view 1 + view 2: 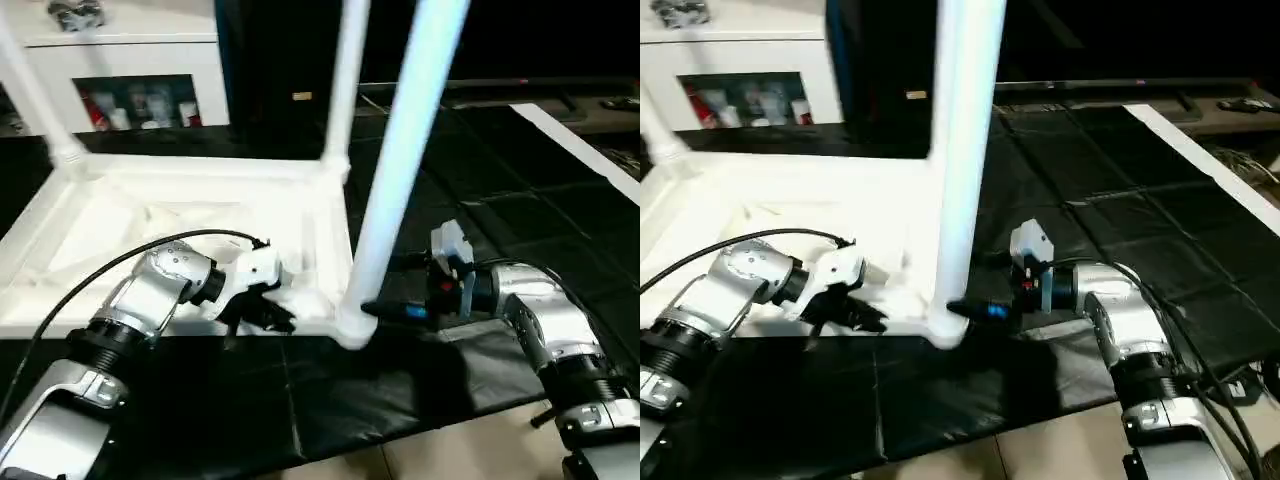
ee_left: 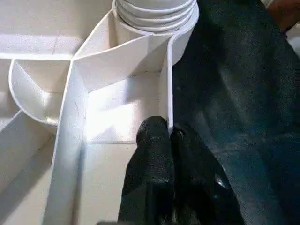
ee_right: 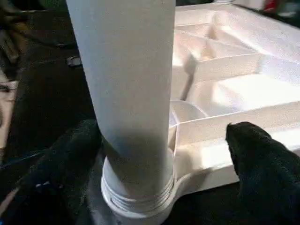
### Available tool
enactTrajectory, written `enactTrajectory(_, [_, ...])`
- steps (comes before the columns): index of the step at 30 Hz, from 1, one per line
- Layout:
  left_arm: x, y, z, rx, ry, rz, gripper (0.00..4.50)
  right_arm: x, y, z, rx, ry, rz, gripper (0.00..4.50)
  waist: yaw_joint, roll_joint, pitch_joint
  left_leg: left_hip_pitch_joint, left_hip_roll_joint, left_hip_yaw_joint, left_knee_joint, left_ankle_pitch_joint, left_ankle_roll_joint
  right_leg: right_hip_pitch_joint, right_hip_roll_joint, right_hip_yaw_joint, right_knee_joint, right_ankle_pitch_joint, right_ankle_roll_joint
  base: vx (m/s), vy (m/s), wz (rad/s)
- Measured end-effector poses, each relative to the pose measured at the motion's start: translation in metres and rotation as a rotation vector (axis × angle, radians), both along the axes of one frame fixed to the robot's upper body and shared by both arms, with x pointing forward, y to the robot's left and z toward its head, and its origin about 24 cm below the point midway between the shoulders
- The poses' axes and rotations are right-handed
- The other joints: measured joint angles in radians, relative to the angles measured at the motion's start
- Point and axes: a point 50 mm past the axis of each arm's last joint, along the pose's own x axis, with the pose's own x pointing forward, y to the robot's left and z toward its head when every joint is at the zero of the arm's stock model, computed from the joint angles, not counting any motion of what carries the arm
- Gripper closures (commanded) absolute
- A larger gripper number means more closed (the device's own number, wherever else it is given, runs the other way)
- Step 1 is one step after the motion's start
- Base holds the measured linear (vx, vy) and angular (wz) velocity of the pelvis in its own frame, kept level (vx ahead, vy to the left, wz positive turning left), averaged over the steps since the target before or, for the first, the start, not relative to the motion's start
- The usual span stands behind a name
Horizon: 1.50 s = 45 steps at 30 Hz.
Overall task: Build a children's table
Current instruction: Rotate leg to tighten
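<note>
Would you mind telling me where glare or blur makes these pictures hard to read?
Left eye view: the near leg is smeared and bluish, and the table top glares so its ribs wash out. Right wrist view: the ribs are blown out pale, and the tool's dark fingers are soft. Left wrist view: sharp, with shadow inside the corner socket.

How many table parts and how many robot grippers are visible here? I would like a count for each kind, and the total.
Table top, lying upside down: 1
Legs standing in the corner sockets: 3, near, far right, far left
Grippers: 2, left gripper, right gripper
Total: 6
</note>
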Motion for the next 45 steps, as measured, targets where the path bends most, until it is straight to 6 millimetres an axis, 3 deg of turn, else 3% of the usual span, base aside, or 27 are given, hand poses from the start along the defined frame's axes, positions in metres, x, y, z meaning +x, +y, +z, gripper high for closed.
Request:
enactTrajectory(8, [-0.004,0.001,0.002,0.023,-0.006,-0.075,4.50,-0.005,0.009,-0.005,-0.018,0.035,0.114,1.17,0.007,-0.003,0.000,0.000,0.000,0.000,0.000,0.000,0.000,0.000,0.000,0.000,0.000,0.000,0.000,0.000,0.000,0.00])
enactTrajectory(22, [-0.005,0.000,0.001,0.025,-0.006,-0.084,4.50,-0.008,0.014,-0.009,-0.005,0.074,0.165,2.43,0.008,-0.004,0.000,0.000,0.000,0.000,0.001,0.000,0.000,0.000,0.000,0.000,0.001,0.000,0.000,0.000,0.000,0.00])
enactTrajectory(33, [-0.004,-0.002,0.001,0.017,0.004,-0.071,4.50,-0.009,0.014,-0.012,0.016,0.108,0.146,2.59,0.009,-0.005,-0.001,0.000,0.000,0.000,0.001,0.000,0.000,0.000,0.000,0.000,0.001,0.000,0.000,0.000,0.000,0.00])
enactTrajectory(37, [0.001,-0.005,-0.002,-0.001,0.011,0.048,4.50,-0.009,0.014,-0.018,0.063,0.123,0.008,2.59,0.008,-0.004,-0.001,0.002,0.000,0.000,0.002,0.000,0.000,0.002,-0.001,0.000,0.002,0.001,-0.001,0.000,0.000,0.00])
enactTrajectory(45, [0.019,-0.031,-0.008,-0.046,-0.016,0.337,4.50,0.004,0.015,-0.028,0.114,0.088,-0.440,2.59,-0.024,-0.004,-0.002,0.002,-0.001,0.000,0.003,0.000,0.000,0.005,0.000,0.000,0.001,-0.001,0.002,0.000,0.000,0.00])
